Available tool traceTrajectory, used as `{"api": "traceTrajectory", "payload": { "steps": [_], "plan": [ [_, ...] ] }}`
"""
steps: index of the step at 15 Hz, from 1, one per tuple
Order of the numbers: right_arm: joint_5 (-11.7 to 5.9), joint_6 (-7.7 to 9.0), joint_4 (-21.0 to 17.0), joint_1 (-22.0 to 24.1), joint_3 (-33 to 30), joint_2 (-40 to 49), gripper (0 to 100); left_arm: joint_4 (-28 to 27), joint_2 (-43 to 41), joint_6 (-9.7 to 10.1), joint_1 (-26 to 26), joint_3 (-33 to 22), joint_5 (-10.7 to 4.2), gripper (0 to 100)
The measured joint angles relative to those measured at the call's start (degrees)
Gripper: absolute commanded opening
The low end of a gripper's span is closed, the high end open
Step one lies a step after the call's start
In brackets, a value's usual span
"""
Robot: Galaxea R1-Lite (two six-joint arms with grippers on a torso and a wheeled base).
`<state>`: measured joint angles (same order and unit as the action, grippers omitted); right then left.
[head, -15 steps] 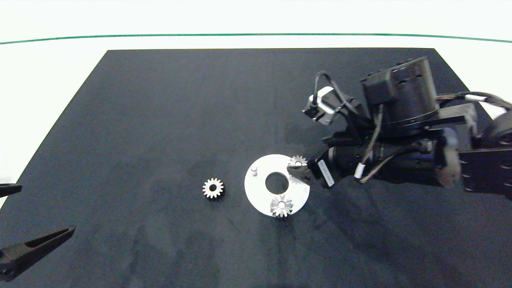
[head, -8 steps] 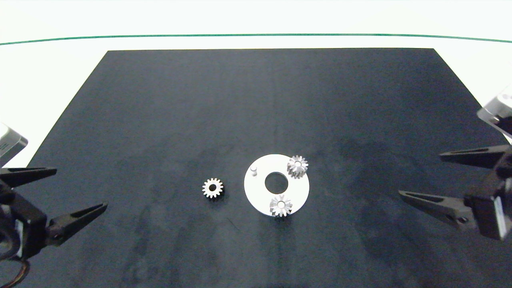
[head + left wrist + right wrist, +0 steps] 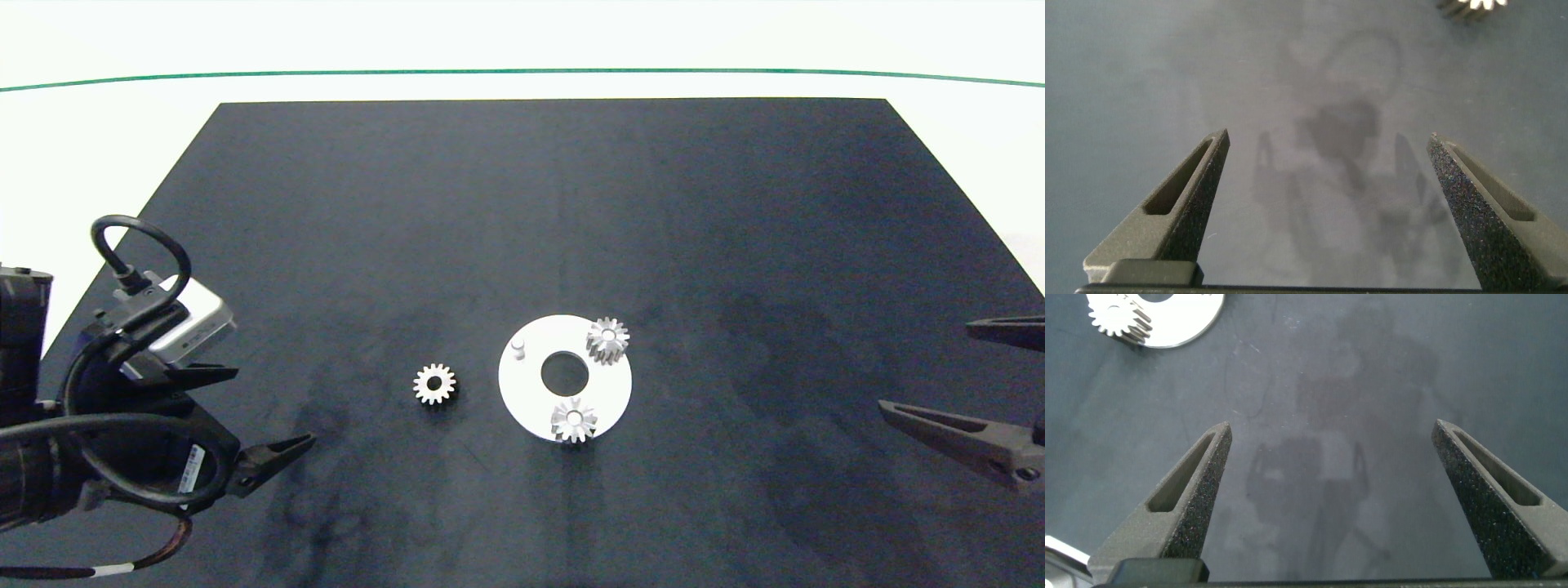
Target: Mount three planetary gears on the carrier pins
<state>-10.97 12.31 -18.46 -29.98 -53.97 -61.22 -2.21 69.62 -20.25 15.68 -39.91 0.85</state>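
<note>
A white disc lies on the mat right of centre and carries the carrier pins. Two planetary gears sit on pins: one at the disc's far right, one at its near edge. The third pin stands bare at the disc's left. A loose silver gear lies flat on the mat, left of the disc. My left gripper hovers open and empty, left of that gear, whose teeth show at the left wrist view's edge. My right gripper is open and empty at the right edge.
A black mat covers the white table, with a green line running along the far side. The right wrist view shows the disc's rim and one seated gear beyond the open right gripper.
The right arm let go of the gear on the far right pin and pulled back to the right edge. The left arm has come in from the left edge toward the loose gear.
</note>
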Motion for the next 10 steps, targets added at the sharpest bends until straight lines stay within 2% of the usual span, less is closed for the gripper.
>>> {"api": "traceTrajectory", "payload": {
  "steps": [3, 6, 7, 8, 9, 10],
  "plan": [
    [0.21, 0.69, 0.11, 1.04, -0.07, 0.04, 100, -2.00, 3.32, 1.12, 1.44, -1.60, -0.09, 100],
    [0.23, 0.77, 0.16, 1.48, -0.11, 0.04, 100, -4.44, 5.60, 3.74, 5.44, -4.05, -0.23, 100],
    [0.21, 0.78, 0.21, 1.76, -0.22, 0.04, 100, -4.51, 6.45, 5.45, 7.58, -4.99, -0.96, 100],
    [0.30, 0.78, 0.21, 2.06, -0.27, 0.04, 100, -4.44, 7.41, 6.80, 9.51, -6.08, -2.86, 100],
    [0.45, 0.80, 0.22, 2.34, -0.35, 0.04, 100, -4.21, 8.41, 7.39, 11.06, -7.08, -4.35, 100],
    [0.65, 1.00, 0.21, 2.58, -0.39, 0.04, 100, -3.72, 9.44, 7.58, 12.18, -7.94, -4.84, 100]
  ]
}}
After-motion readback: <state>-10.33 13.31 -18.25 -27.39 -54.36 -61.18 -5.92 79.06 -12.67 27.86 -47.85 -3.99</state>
